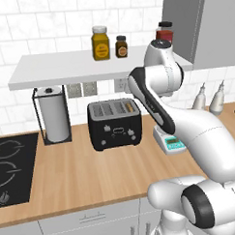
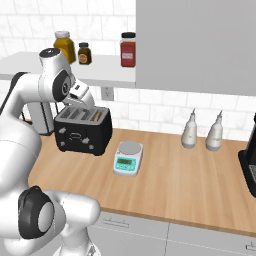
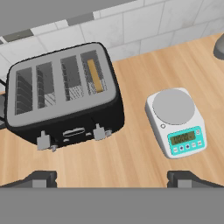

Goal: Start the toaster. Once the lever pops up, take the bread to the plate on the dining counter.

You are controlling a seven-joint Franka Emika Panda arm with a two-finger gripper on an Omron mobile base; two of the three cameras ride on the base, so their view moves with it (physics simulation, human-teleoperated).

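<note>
Toaster (image 3: 65, 98), black and boxy with a silvery four-slot top, stands on the light-wood bench (image 1: 93, 173) against the white tiled wall. Thin brown slice of bread (image 3: 95, 75) sits down in the slot nearest the scale, only its top edge showing; in the left base view that edge appears as a small brown sliver (image 1: 130, 107) at the toaster's right end. Two pale levers project from the toaster's front face, with a small panel between them.

Small white kitchen scale with a round grey platform and teal display (image 3: 176, 121) rests on the bench just beside the toaster, apart from it.

Gripper (image 3: 112, 178) hangs above the bench in front of the toaster and scale, jaws spread wide, nothing between them; the two dark fingertips (image 3: 39, 179) stand well apart at the bottom of the hand view. White arm arches over the toaster in the right base view.

Paper-towel roll on a black wire stand (image 1: 53, 114) is at the toaster's other side, beside a black hob (image 1: 10, 165). Two pale grey squeeze bottles (image 2: 192, 130) stand by the wall. White shelf (image 1: 54, 69) above carries three jars.
</note>
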